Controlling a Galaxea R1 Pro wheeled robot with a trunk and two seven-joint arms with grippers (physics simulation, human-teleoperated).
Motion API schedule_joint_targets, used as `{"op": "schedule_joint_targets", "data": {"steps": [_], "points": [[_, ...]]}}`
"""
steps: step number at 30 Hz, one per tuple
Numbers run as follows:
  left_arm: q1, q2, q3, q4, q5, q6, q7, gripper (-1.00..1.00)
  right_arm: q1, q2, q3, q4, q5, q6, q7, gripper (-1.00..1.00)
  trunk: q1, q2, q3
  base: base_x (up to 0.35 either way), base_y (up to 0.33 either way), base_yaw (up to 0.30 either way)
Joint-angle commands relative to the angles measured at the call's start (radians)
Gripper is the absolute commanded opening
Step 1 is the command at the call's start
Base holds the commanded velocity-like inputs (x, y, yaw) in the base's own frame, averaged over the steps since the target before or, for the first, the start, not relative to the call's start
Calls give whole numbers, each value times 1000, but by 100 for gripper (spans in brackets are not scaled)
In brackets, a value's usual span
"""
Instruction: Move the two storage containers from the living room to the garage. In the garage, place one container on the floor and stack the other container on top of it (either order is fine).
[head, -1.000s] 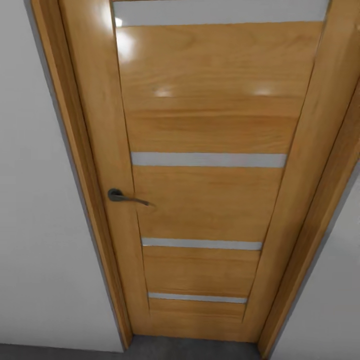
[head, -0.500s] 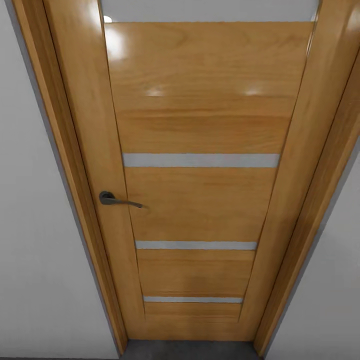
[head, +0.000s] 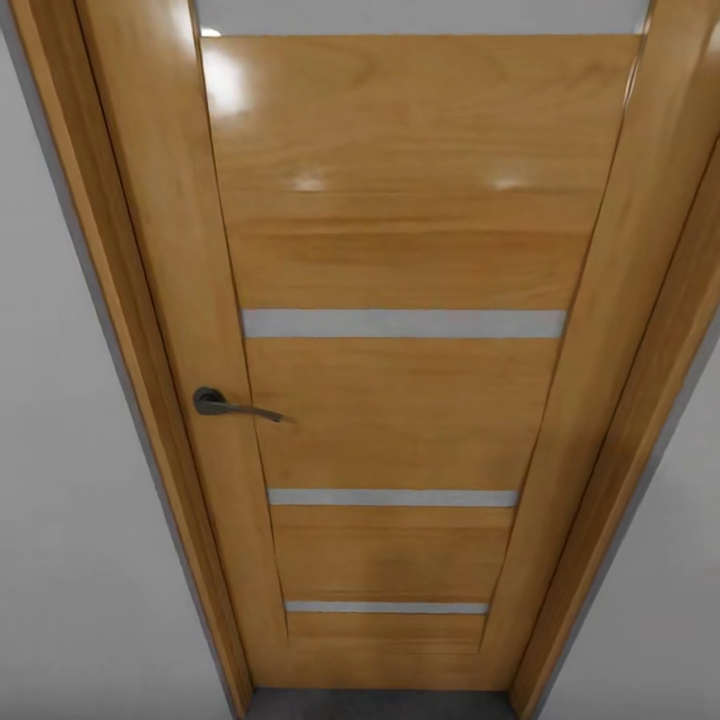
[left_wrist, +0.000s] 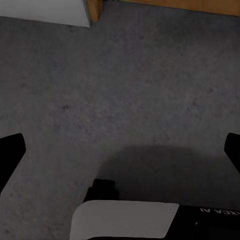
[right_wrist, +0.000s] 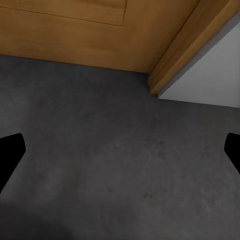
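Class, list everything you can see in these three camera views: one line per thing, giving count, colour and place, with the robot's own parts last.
door: one, honey-brown wood with pale horizontal strips, shut, straight ahead in the head view.
door handle: one, dark grey lever, on the door's left side.
door frame: one, same brown wood, around the door.
walls: white-grey, either side of the frame.
floor: dark grey speckled concrete, below both wrist cameras.
left gripper: one, black fingertips at the wrist view's edges, wide apart, empty.
right gripper: one, black fingertips, wide apart, empty.
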Motion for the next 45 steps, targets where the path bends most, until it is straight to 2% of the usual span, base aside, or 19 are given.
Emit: {"op": "schedule_joint_targets", "data": {"steps": [1, 12, 18, 22, 45], "points": [[1, -1, 3, -4, -1, 7, 0, 100, -1, 0, 0, 1, 7, -3, 0, 100, 0, -1, -1, 38, 0, 0], [1, -2, 3, -4, -1, 7, 0, 100, -1, 0, 1, 1, 9, -2, 0, 100, 0, -1, -1, 4, 0, 0], [1, -3, 3, -4, -1, 6, 0, 100, -1, 0, -1, 1, 59, -3, 0, 100, 0, -1, -1, 0, 0, 0], [1, -2, 2, -4, -1, 6, 0, 100, -1, 0, -2, 1, 71, -3, 0, 100, 0, -1, -1, 0, 0, 0], [1, -4, 2, -2, -1, 6, 0, 100, -1, 7, -2, 13, 71, -1, 12, 100, 0, -1, -1, 0, 0, 0]]}}
